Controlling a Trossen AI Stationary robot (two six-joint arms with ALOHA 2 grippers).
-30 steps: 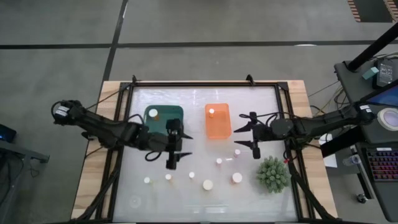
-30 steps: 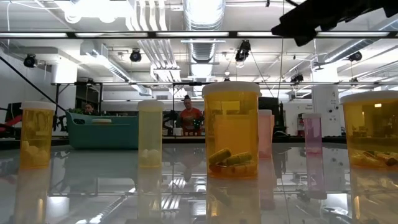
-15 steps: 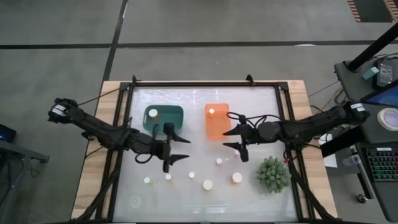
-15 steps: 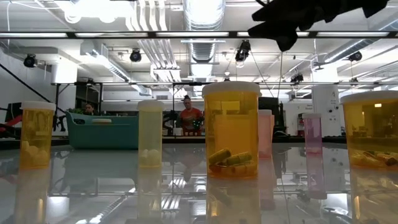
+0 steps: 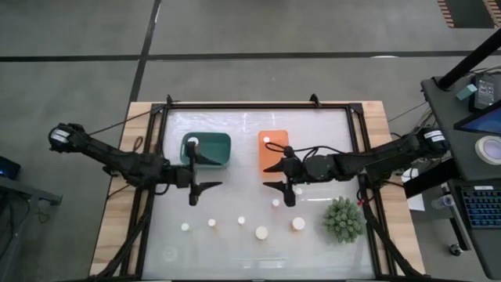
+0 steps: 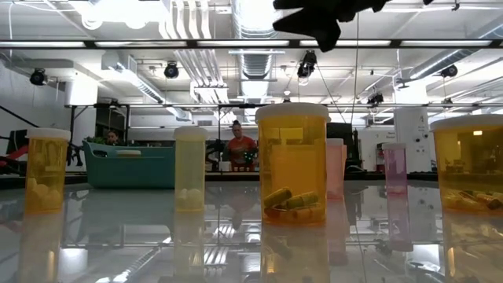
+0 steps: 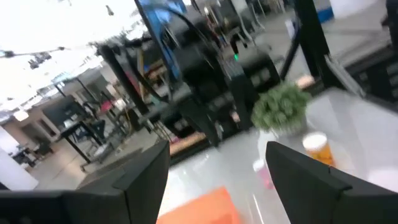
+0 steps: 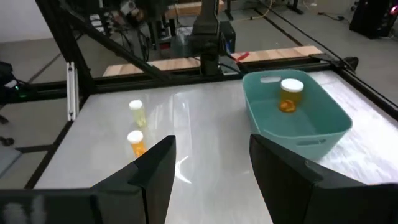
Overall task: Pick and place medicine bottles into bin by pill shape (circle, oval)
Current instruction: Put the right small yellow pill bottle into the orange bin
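Both arms have swung leftward over the table since a second ago. The left gripper hangs beside the green bin, the right gripper by the orange bin; both are partly open and carry nothing. One bottle sits in the green bin and one in the orange, while seven bottles wait on the table near the front edge, so most sorting remains.

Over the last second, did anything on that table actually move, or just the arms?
Only the arms moved. The left pincer slid left, away from the table's middle, ending in front of the green bin. The right pincer slid left too, to the orange bin. Both are open and empty. The medicine bottles, both bins and the plant stayed put.
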